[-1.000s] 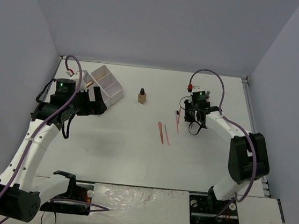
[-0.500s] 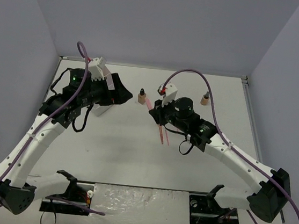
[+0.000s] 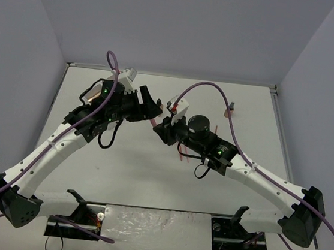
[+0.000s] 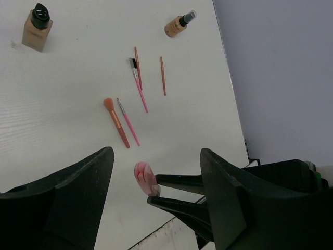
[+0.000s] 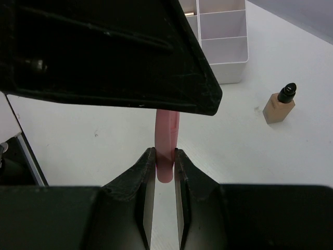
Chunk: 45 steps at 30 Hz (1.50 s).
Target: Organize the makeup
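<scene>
The right gripper is closed on a small pink makeup piece. It holds the piece in the air over the middle of the table, a little nearer to the far edge. The left gripper is wide open with nothing held; its jaws stand on both sides of the piece and do not touch it. The piece looks light, thin and perhaps a little soft, so I judge it can bend or slip. The free end beyond the right fingers seems the best place to take it, with gentle pressure.
</scene>
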Available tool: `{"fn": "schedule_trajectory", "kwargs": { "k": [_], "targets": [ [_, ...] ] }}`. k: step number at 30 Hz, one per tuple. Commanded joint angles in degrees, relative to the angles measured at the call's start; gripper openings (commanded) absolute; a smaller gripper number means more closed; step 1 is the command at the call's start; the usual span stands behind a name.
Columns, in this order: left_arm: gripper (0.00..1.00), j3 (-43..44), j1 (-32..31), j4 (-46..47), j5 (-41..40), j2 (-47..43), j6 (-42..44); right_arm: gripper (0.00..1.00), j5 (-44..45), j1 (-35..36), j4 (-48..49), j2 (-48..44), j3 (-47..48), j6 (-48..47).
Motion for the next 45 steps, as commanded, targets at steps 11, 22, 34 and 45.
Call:
{"fn": "schedule_trajectory", "kwargs": {
  "k": [11, 22, 34, 45],
  "targets": [
    [0.07, -0.1, -2.0, 3.6, -3.6, -0.8, -1.7, 0.00, 3.5, 0.2, 7.3, -1.6, -0.2, 2.5],
    [0.00, 3.7, -0.7, 1.0, -8.0, 1.2, 7.1, 0.58, 7.1, -0.4, 4.8, 0.4, 0.7, 2.7],
    [0.00, 8.5, 12.5, 4.6, -12.1, 10.4, 36.3, 0.94, 6.7, -8.3, -1.5, -1.6, -4.1, 5.0],
    [0.00, 18.3, 22.9, 13.3, -3.2, 27.8, 51.6, 0.94, 3.4, -12.5, -4.3, -2.5, -7.0, 2.0]
  ]
}}
